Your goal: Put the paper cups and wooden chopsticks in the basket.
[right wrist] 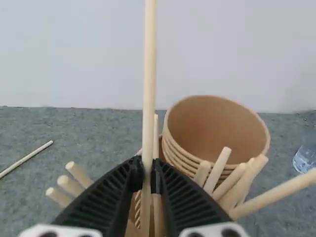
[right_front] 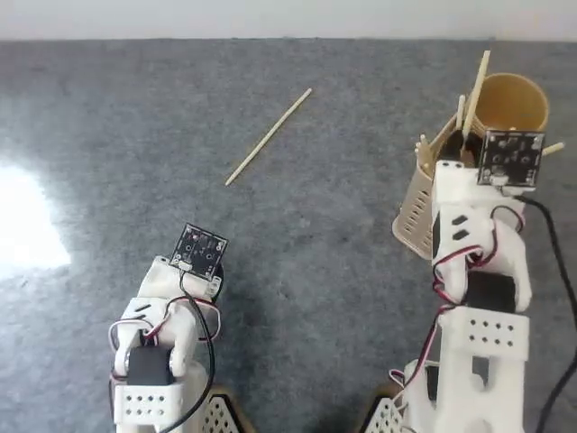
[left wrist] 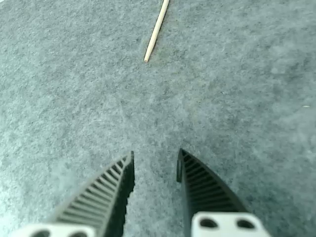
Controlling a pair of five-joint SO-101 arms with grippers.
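A nested stack of tan paper cups (right_front: 511, 104) sits in the cream, perforated basket (right_front: 416, 215), with several pale wooden chopsticks (right wrist: 217, 170) leaning around it. 1 upright chopstick (right wrist: 149, 74) is pinched in the right gripper (right wrist: 146, 174) above the basket. 1 loose chopstick (right_front: 269, 137) lies flat and slanted, well apart from the basket.

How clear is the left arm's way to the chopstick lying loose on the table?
Probably clear, yes: the left tool is open and only bare mat lies between it and the chopstick.
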